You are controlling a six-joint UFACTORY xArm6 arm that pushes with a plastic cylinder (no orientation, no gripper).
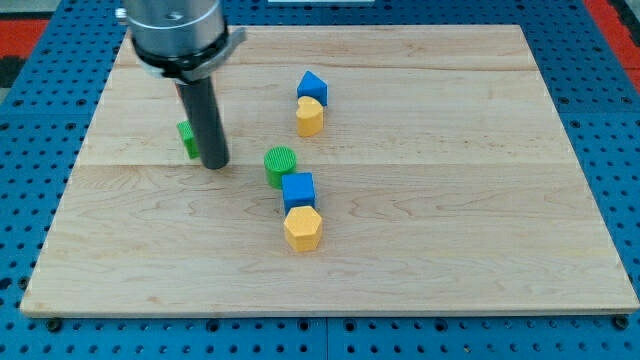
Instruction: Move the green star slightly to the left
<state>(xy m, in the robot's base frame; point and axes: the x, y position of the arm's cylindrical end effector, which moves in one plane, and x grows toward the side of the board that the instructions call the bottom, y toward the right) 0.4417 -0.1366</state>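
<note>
A green block (187, 138), which I take for the green star, lies at the view's left and is mostly hidden behind my rod. My tip (215, 164) rests on the board just to the right of this green block, touching or nearly touching it. A green cylinder (281, 163) stands to the tip's right.
A blue cube (298, 190) sits just below the green cylinder, with a yellow hexagonal block (302, 228) under it. Higher up, a blue block (312, 88) touches a yellow block (309, 117). The wooden board (450, 200) lies on a blue pegboard.
</note>
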